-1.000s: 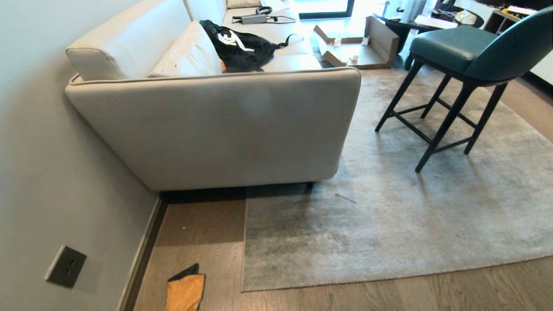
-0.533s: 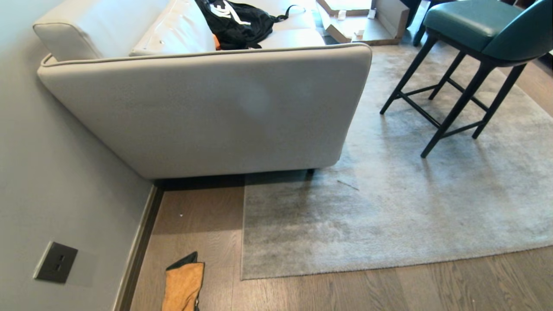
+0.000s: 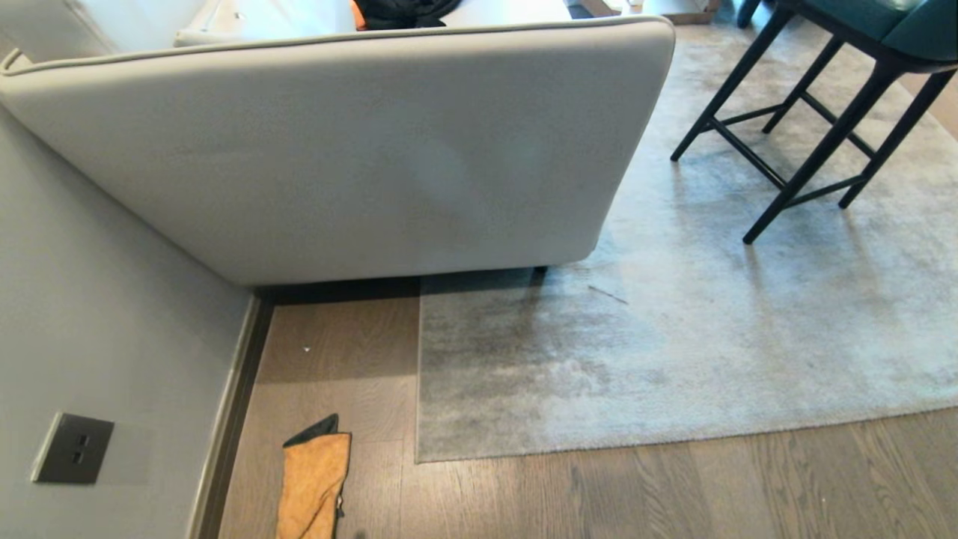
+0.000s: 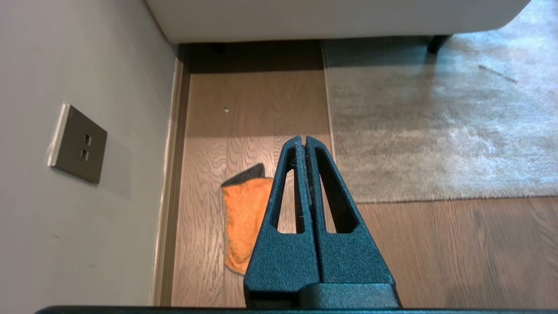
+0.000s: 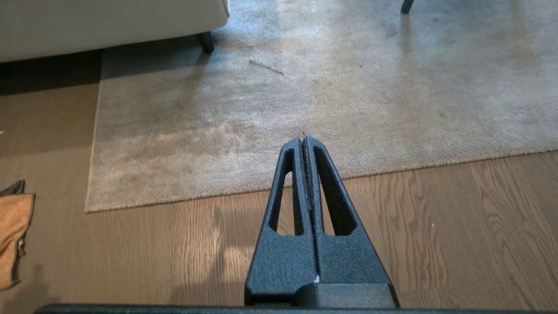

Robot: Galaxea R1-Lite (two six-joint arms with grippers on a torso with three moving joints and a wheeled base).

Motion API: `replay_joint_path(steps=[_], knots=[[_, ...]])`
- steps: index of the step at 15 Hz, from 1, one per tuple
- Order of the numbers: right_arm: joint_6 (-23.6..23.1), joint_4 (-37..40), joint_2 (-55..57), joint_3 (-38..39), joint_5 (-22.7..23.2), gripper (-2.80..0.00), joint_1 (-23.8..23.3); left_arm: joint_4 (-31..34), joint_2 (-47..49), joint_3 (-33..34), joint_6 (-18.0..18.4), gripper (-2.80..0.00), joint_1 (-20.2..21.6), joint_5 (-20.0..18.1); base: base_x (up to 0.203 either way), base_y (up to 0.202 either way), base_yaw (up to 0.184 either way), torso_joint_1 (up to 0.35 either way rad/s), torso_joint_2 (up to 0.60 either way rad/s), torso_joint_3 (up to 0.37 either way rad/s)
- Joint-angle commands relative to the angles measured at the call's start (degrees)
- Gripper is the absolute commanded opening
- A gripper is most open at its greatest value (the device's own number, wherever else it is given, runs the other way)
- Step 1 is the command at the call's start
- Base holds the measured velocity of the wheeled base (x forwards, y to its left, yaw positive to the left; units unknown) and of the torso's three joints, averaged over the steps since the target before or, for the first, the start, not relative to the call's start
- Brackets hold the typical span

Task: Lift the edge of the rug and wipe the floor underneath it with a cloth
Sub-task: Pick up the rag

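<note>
Both grippers hang above the floor with nothing in them: the left gripper (image 4: pixel 304 139) has its 2 fingers pressed flat together over the boards near the cloth, and the right gripper (image 5: pixel 303 138) is pinched closed the same way over the rug's near border. Neither arm shows in the head view.

Largest in sight is the pale sofa (image 3: pixel 359 142), its end panel facing the camera and standing against the grey wall (image 3: pixel 90 314). The grey mottled rug (image 3: pixel 673 352) runs under the sofa's foot and carries a dark-legged stool (image 3: pixel 808 127). The rug edge (image 3: pixel 479 453) lies flat on the floor (image 3: pixel 599 494), its square corner near the cloth. The cloth (image 3: pixel 314 479), mustard-orange with a black fold at one end, lies on bare boards between the rug corner and the skirting (image 3: pixel 232 419). A dark wall socket (image 3: pixel 72 448) sits low on the wall. A thin dark sliver (image 3: pixel 608 295) rests on the rug near the sofa's foot.
</note>
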Motion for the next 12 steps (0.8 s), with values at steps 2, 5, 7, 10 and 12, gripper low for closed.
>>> replay_joint_path(steps=[2,5,7,10,12], knots=[[0.0,0.0,0.0,0.0,0.0,-2.80,0.0,0.0,0.0,0.0,0.0,-2.80,0.0,0.0,0.000,0.000,0.000,0.003,0.01,-0.197],[0.0,0.0,0.0,0.0,0.0,-2.80,0.0,0.0,0.0,0.0,-0.1,-2.80,0.0,0.1,0.000,0.000,0.000,0.003,0.00,-0.196],[0.0,0.0,0.0,0.0,0.0,-2.80,0.0,0.0,0.0,0.0,0.0,-2.80,0.0,0.0,0.000,0.000,0.000,0.002,0.00,-0.188],[0.0,0.0,0.0,0.0,0.0,-2.80,0.0,0.0,0.0,0.0,-0.2,-2.80,0.0,0.0,0.000,0.000,0.000,0.004,0.00,-0.198],[0.0,0.0,0.0,0.0,0.0,-2.80,0.0,0.0,0.0,0.0,-0.1,-2.80,0.0,0.1,0.000,0.000,0.000,-0.002,0.00,-0.199]])
